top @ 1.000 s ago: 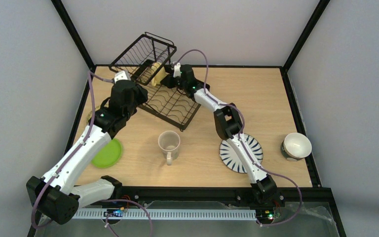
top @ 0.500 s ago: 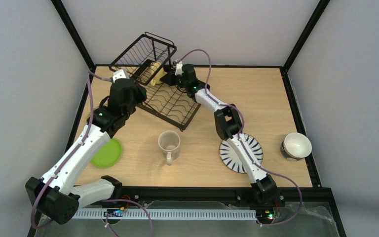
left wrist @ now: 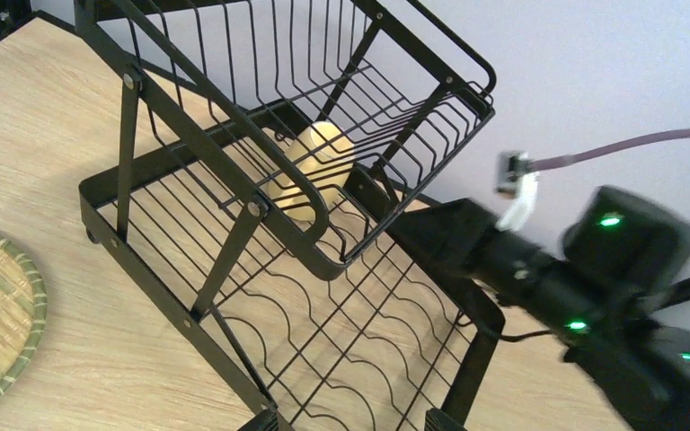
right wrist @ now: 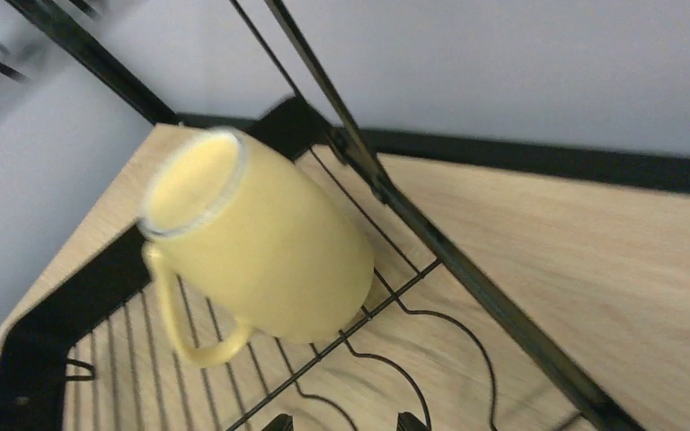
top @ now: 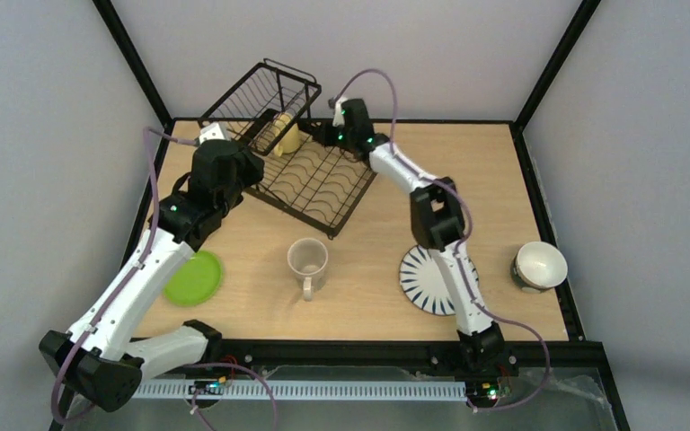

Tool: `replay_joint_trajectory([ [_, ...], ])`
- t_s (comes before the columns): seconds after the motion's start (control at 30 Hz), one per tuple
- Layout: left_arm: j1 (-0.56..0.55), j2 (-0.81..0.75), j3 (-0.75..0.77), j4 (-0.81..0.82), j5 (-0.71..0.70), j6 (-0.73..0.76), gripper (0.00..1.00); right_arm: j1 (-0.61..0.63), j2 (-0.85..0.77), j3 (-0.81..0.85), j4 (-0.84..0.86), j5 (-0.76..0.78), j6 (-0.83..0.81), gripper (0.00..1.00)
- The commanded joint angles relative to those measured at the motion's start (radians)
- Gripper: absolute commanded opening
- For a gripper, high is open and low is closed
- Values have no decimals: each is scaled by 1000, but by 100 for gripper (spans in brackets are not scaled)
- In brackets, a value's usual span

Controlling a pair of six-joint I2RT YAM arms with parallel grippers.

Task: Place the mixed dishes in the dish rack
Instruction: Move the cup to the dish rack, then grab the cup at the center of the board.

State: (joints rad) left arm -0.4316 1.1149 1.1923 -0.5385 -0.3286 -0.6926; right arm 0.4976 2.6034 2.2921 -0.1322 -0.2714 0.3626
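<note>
Yellow mug [right wrist: 260, 251]: standing upside down on base wires of dish rack [top: 316, 187], basket end, untouched.
Your right claw [right wrist: 343, 422]: fingers spread, empty, just beside mug.
Your left claw [left wrist: 350, 420]: spread wide, empty, at rack edge.
Beige mug [top: 307, 259], lime-green plate [top: 193, 278]: on table [top: 503, 180].

This is a robotics lab test cell: a pale-wood counter [top: 368, 242] boxed in by plain grey panels [top: 656, 135] and black frame posts [top: 557, 63]. A white-and-black left arm [top: 139, 283] and right arm [top: 456, 274] are bolted to a black rail [top: 359, 352] at its near edge, with purple cable [left wrist: 629, 144] exposed and a slotted white wiring duct [top: 323, 390] below. A wire dish rack [top: 310, 180] stands on the wood.
</note>
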Motion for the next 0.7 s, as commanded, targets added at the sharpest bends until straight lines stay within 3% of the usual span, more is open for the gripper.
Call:
replay_joint_trajectory([
  [0.0,-1,-63,-18,-64,43,2,92,-1,-265,-158,-94,119,-42,65],
  [0.43,-2,-153,-219,-129,230,26,99,161,-859,-871,-233,332,-25,71],
  [0.67,-6,-182,-304,-135,281,37,99,285,-1058,-1074,-286,374,35,77],
])
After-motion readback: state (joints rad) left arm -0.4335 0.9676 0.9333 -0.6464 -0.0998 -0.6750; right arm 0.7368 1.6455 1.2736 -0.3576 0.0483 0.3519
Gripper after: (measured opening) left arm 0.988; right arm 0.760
